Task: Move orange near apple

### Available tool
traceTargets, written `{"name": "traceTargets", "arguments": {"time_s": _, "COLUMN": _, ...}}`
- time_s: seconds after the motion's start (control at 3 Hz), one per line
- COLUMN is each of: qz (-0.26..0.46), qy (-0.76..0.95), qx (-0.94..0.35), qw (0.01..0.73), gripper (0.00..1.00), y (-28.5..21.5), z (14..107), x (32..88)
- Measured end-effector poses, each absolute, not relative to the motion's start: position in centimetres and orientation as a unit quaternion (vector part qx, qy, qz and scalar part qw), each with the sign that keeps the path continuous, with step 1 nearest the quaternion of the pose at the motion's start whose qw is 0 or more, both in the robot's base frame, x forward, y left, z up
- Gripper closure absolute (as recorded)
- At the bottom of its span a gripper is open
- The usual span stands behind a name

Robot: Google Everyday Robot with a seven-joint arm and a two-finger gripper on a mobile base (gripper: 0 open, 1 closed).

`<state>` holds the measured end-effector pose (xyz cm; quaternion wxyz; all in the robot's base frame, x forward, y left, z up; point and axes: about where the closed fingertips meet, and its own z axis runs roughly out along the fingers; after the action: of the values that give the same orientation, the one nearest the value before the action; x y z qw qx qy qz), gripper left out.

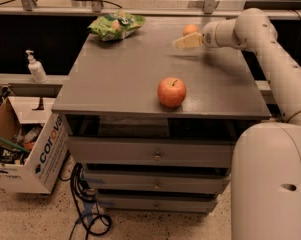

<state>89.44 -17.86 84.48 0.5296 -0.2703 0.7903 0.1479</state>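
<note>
Apple [171, 92] at front centre of cabinet top [115, 79]; gripper [186, 40] beyond it at rear right.
Whether the gripper is apart or together cannot be told. The orange [190, 29] lies just behind the gripper, near the rear edge, well apart from the apple.

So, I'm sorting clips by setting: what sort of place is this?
Likely a lab or workshop: grey drawer cabinet, cardboard box, floor cables. The gripper is beside the orange at the back.

Your robot had a white arm [282, 69] of rounded tubular segments, a bulky white base [270, 174] with one dark oval mark, and a cream gripper [187, 40] just beside the orange [190, 29].
</note>
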Motion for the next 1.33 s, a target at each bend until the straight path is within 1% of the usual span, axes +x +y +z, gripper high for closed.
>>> {"name": "traceTargets", "arguments": {"time_s": 0.33, "qz": 0.144, "qy": 0.791, "qx": -0.269, "qw": 0.531, "gripper": 0.00, "y": -16.5, "z": 84.0, "x": 90.6}}
{"name": "traceTargets", "arguments": {"time_s": 0.67, "qz": 0.138, "qy": 0.791, "qx": -0.268, "qw": 0.532, "gripper": 0.15, "y": -15.8, "z": 83.5, "x": 91.7}}
{"name": "traceTargets", "arguments": {"time_s": 1.33, "qz": 0.129, "qy": 0.785, "qx": -0.266, "qw": 0.544, "gripper": 0.62, "y": -14.9, "z": 83.1, "x": 93.3}}
